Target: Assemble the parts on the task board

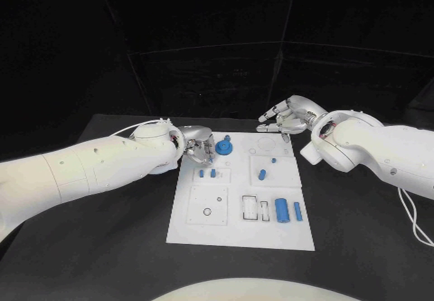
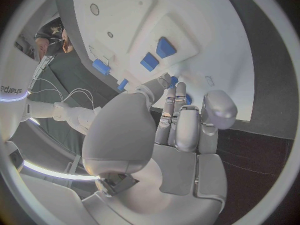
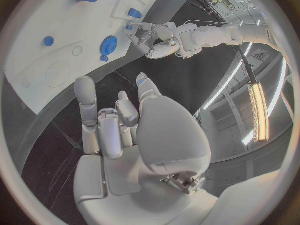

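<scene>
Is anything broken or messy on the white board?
Nothing stands out. The white board lies flat and square on the table, and the blue pieces sit tidily on it. No piece has fallen onto the table, and nothing looks cracked.

The robot has two thick white arms with smooth, glossy plastic shells. The left white arm [image 1: 81, 169] is built of rounded segments, with small dark screw holes dotted along its shell. A thin white cable [image 1: 135, 128] loops over its wrist. The right white arm [image 1: 384, 153] has the same rounded shells with small dark dots, and a thin white cable [image 1: 414, 216] hangs below it. Each arm ends in a silver metallic hand. The left silver hand [image 2: 181, 130] has a large smooth grey palm cover and jointed fingers with pale grey pads. The right silver hand [image 3: 125, 130] looks the same.
</scene>
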{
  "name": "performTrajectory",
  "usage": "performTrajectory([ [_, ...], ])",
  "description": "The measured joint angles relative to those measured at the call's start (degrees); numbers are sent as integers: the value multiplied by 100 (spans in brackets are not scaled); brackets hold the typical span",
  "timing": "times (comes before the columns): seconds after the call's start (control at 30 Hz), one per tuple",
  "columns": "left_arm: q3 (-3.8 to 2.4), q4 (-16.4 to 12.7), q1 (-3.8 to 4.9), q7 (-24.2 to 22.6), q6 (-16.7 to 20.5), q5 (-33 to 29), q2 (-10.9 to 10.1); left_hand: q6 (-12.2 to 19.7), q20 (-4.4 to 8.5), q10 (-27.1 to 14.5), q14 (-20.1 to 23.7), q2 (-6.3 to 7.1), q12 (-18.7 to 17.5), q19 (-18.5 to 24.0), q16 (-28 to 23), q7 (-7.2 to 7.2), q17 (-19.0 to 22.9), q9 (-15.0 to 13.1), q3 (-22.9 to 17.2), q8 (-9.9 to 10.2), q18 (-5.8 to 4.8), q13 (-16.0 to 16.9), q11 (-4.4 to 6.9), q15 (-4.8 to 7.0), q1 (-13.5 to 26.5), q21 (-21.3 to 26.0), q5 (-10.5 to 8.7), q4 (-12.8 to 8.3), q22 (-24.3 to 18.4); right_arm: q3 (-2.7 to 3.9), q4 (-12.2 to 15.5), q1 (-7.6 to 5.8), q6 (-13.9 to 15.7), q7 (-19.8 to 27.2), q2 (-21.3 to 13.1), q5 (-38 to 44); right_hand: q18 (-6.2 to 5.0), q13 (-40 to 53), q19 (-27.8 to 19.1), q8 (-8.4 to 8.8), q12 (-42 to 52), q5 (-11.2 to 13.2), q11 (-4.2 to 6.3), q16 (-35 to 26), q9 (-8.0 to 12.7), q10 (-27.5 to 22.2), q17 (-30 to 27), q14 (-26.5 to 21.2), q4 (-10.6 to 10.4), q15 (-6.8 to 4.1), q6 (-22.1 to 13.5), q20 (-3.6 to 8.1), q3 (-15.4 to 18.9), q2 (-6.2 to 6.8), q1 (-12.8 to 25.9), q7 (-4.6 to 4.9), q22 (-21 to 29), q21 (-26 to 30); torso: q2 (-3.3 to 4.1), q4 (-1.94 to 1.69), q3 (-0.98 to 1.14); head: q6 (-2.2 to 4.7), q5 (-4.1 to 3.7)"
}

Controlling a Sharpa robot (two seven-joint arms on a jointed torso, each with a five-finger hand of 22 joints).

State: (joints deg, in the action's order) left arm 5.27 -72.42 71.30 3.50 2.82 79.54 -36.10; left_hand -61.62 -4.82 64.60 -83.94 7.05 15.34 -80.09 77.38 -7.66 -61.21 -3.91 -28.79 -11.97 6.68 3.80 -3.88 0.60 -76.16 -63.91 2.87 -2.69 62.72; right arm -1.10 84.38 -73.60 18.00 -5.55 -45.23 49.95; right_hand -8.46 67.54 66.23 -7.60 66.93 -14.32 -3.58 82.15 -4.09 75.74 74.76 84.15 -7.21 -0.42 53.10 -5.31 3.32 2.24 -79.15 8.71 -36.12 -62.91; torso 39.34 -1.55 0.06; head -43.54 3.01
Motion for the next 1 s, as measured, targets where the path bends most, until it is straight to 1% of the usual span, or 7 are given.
performTrajectory([
  [0.37,0,71,-3,83,-64,0,58,0,0,0,0,19,-70,0,0,0,22,0,0,66,0,-2,0,0,19,0,0,0,-8,0,3,0,-4,1,2,0,0,0,0,0,0,0,0,0,0,0,0,0,0,0,0,0,0,0,0,0,0,0,-1,2,1,-15,-6],
  [0.47,0,90,-4,105,-104,1,65,52,0,-42,0,19,-141,0,0,-52,34,14,0,143,0,-10,-42,0,19,0,0,0,-8,0,4,0,-5,1,2,0,0,0,0,0,0,0,0,0,0,0,0,0,0,0,0,0,0,0,0,0,0,0,-2,2,1,-15,-9],
  [0.57,2,100,-6,122,-145,1,73,74,0,-43,0,19,-171,0,0,-74,50,17,0,179,0,-10,-43,0,19,0,0,0,-11,0,4,0,-6,1,2,0,0,0,0,0,0,0,0,0,0,0,0,0,0,0,0,0,0,0,0,0,0,0,-2,2,1,-15,-11],
  [0.6,2,101,-6,126,-156,1,76,73,0,-62,0,19,-181,0,0,-73,50,18,0,198,0,-10,-62,0,19,0,0,0,-11,0,4,0,-6,1,2,0,0,0,0,0,0,0,0,0,0,0,0,0,0,0,0,0,0,0,0,0,0,0,-2,2,1,-15,-11],
  [0.7,2,102,-6,133,-182,1,82,93,0,-63,0,19,-181,0,0,-92,58,21,0,204,0,-10,-63,0,19,0,0,0,-11,0,4,0,-7,1,1,0,0,0,0,0,0,0,0,0,0,0,0,0,0,0,0,0,0,0,0,0,0,0,-3,2,1,-15,-12],
  [0.83,2,101,-6,139,-210,1,85,247,-19,-63,0,43,-227,19,0,-83,79,30,0,337,0,-10,-63,0,43,0,0,0,-11,0,2,0,-11,1,2,0,0,0,0,0,0,0,0,0,0,0,0,0,0,0,0,0,0,0,0,0,0,0,-3,1,1,-19,-12],
  [1.0,4,96,-10,141,-221,2,92,269,-19,-63,0,48,-254,19,0,-103,82,29,17,381,0,-9,-63,0,48,0,0,-17,-2,0,0,0,-18,1,7,0,0,0,0,0,0,0,0,0,0,0,0,0,0,0,0,0,0,0,0,0,0,0,-3,-2,1,-24,-10],
])
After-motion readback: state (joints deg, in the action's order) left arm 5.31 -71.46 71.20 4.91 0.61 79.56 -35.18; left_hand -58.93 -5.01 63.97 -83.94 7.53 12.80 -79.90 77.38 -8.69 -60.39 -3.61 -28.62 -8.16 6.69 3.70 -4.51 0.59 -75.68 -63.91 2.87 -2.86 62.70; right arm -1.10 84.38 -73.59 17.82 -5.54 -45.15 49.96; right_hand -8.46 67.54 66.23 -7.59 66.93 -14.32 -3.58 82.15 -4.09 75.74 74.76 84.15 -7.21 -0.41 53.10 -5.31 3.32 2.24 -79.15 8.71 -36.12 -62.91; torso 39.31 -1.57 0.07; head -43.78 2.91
